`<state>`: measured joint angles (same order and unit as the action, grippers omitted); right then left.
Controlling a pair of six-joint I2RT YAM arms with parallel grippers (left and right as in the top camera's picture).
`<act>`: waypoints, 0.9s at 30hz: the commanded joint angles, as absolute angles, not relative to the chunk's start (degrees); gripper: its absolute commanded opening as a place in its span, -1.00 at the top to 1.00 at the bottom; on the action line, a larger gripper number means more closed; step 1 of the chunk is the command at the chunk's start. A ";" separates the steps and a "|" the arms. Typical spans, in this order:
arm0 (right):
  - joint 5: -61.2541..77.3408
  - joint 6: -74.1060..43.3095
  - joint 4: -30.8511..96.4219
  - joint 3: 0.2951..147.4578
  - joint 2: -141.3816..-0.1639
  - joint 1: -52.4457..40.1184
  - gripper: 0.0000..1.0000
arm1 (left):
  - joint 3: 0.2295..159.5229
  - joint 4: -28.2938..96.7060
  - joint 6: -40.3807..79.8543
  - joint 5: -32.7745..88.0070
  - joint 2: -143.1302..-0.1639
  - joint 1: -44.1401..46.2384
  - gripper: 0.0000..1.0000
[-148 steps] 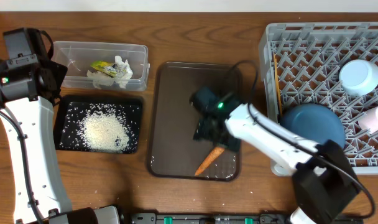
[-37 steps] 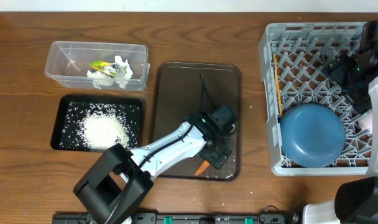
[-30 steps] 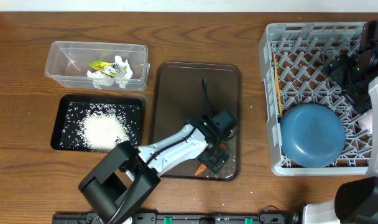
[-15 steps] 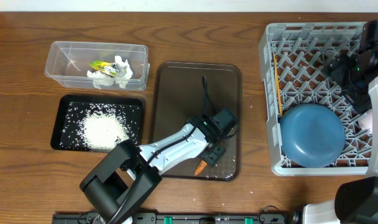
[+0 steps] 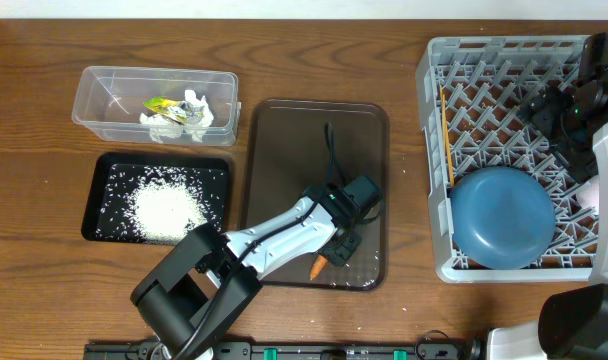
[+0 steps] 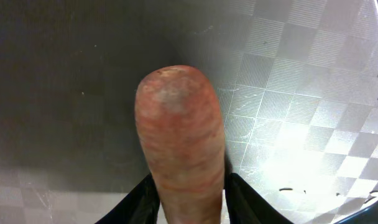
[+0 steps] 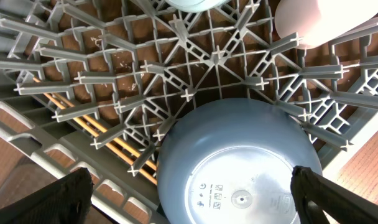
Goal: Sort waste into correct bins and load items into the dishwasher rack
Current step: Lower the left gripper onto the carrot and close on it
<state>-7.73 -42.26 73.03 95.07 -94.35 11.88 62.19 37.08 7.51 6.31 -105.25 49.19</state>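
Closing since the previous overhead frame, left gripper (image 5: 336,252) clamps carrot (image 5: 320,267) on serving tray (image 5: 284,130); other waste sits binned. Left wrist: carrot (image 6: 179,137) pinched. Right wrist: right gripper (image 7: 189,193) spread wide above racked blue dish (image 7: 232,162). Only carrot remains.

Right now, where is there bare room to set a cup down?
Bare wood between the brown tray and the rack, and the tray's far half. Crowded: the tray's near end, where the left gripper grips the carrot, and the rack's near corner under the blue dish.
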 commanded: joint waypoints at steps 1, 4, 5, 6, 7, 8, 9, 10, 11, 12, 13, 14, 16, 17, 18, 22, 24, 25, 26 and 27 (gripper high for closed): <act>-8.58 -41.67 73.08 95.15 -94.08 12.03 -0.98 | 62.81 37.45 8.27 7.86 -104.66 49.15 0.30; -8.58 -41.67 73.08 95.13 -94.08 12.03 -0.99 | 62.81 37.45 8.27 7.86 -104.03 48.93 0.38; -8.58 -41.67 73.08 95.13 -94.08 12.03 -0.98 | 62.83 37.45 8.27 7.86 -104.01 48.86 0.39; -8.58 -41.67 73.08 95.13 -94.08 12.03 -0.99 | 62.83 37.45 8.27 7.86 -103.98 48.86 0.42; -8.58 -41.67 73.08 95.13 -94.08 12.03 -0.99 | 62.81 37.45 8.27 7.86 -103.98 48.84 0.43; -8.58 -41.67 73.08 95.13 -94.08 12.03 -0.98 | 62.83 37.45 8.27 7.86 -103.98 48.82 0.44; -8.58 -41.67 73.08 95.13 -94.08 12.03 -0.99 | 62.83 37.45 8.27 7.86 -103.98 48.82 0.44; -8.58 -41.67 73.08 95.13 -94.08 12.03 -0.99 | 62.83 37.45 8.27 7.86 -103.96 48.77 0.45; -8.58 -41.67 73.08 95.13 -94.08 12.03 -0.98 | 62.83 37.45 8.27 7.86 -103.96 48.64 0.45; -8.58 -41.67 73.08 95.13 -94.08 12.03 -0.99 | 62.83 37.45 8.27 7.86 -103.96 48.53 0.46; -8.58 -41.67 73.08 95.13 -94.08 12.03 -0.99 | 62.83 37.45 8.27 7.86 -103.96 48.27 0.47; -8.58 -41.67 73.08 95.13 -94.08 12.03 -0.98 | 62.83 37.47 8.27 7.86 -103.92 48.03 0.50; -8.58 -41.67 73.08 95.13 -94.08 12.03 -0.98 | 62.83 37.50 8.69 7.86 -103.92 47.37 0.52; -8.58 -41.67 73.08 95.13 -94.08 12.03 -0.97 | 62.83 37.65 9.15 7.86 -103.92 46.81 0.53; -8.58 -41.67 73.08 95.13 -94.08 12.03 -0.98 | 62.83 37.71 9.41 7.86 -103.92 46.41 0.54; -8.58 -41.67 73.08 95.13 -94.08 12.03 -0.98 | 63.05 38.79 10.02 7.88 -103.85 43.86 0.57; -8.58 -41.67 73.08 95.13 -94.08 12.03 -0.98 | 63.55 39.81 10.02 7.88 -103.50 42.28 0.62; -8.58 -41.67 73.08 95.13 -94.08 12.03 -0.98 | 63.92 40.32 10.02 7.88 -103.15 41.36 0.63; -8.58 -41.67 73.08 95.13 -94.08 12.03 -0.98 | 64.25 40.75 10.07 7.88 -102.69 40.49 0.63; -8.58 -41.67 73.08 95.13 -94.08 12.03 -0.99 | 64.66 41.15 10.20 7.88 -102.00 39.42 0.63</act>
